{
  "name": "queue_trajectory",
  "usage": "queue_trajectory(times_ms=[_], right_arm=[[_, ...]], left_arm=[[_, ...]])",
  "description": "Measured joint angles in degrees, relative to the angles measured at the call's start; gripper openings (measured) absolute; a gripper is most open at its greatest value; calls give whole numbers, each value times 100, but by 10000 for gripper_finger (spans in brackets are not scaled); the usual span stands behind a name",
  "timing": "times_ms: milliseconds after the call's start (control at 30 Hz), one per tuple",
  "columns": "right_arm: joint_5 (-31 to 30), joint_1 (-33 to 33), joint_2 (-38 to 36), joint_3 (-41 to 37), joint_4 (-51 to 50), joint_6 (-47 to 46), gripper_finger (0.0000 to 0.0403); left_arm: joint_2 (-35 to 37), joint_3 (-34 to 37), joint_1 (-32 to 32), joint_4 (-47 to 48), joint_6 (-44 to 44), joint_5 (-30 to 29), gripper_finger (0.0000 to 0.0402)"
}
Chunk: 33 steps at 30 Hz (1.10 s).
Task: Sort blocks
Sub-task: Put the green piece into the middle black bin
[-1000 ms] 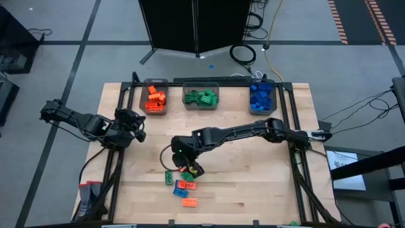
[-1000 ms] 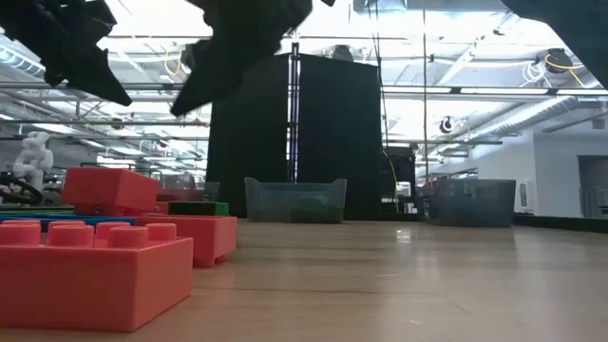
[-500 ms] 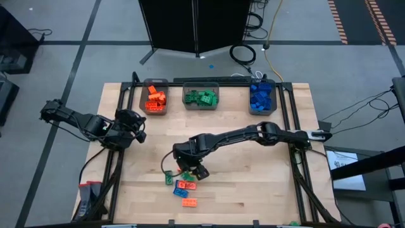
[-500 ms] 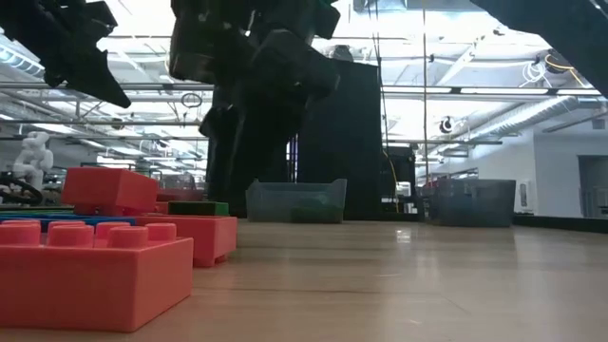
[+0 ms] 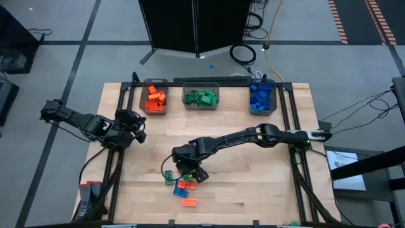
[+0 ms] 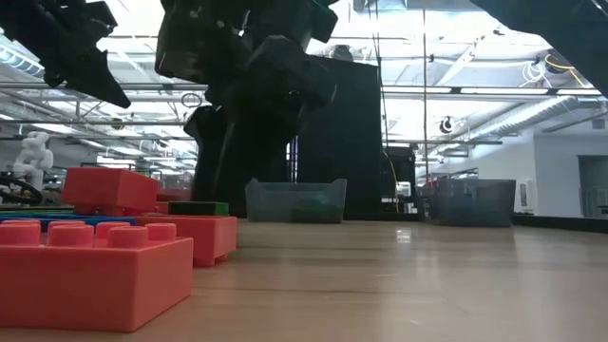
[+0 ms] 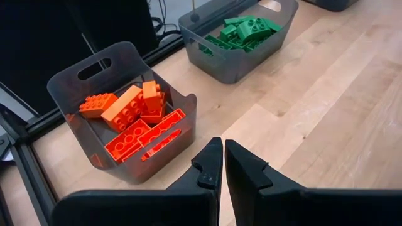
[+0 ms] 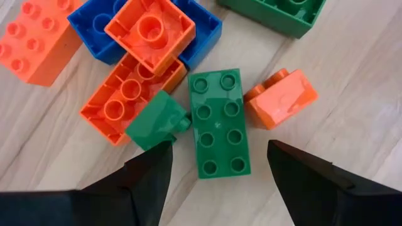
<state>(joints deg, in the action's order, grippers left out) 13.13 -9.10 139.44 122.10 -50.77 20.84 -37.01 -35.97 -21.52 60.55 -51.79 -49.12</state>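
Observation:
A loose pile of orange, blue and green blocks (image 5: 182, 185) lies on the table near its front edge. My right gripper (image 5: 190, 172) hangs over the pile, pointing steeply down, open. In the right wrist view its fingers (image 8: 218, 149) stand on either side of a green eight-stud block (image 8: 218, 123) that lies flat, studs up, without touching it. A small green block (image 8: 157, 122) and an orange block (image 8: 281, 98) lie against the eight-stud block's long sides. My left gripper (image 5: 138, 132) waits shut at the table's left, its fingers (image 7: 223, 163) facing the orange bin (image 7: 125, 119).
Three grey bins stand along the far edge: orange blocks (image 5: 155, 98), green blocks (image 5: 201, 97), blue blocks (image 5: 261, 98). Bare wood lies between the bins and the pile. Large orange blocks (image 6: 85, 266) fill the low view's near left.
My right gripper has come down onto the pile, drifting slightly toward the table's near edge and tipping more steeply downward. It has stayed open. The blocks have not moved.

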Motion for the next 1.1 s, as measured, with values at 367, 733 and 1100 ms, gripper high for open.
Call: queue_trajectory(times_ms=[367, 733, 1100], right_arm=[[-103, -21, 352, -16, 76, -93, 256], [-452, -62, 446, -1, 185, -135, 233], [-490, -66, 457, 7, 210, -67, 121]], left_arm=[[0, 0, 0, 2, -2, 0, 23], [-4, 0, 0, 0, 4, -7, 23], [-9, 0, 2, 0, 7, -38, 23]])
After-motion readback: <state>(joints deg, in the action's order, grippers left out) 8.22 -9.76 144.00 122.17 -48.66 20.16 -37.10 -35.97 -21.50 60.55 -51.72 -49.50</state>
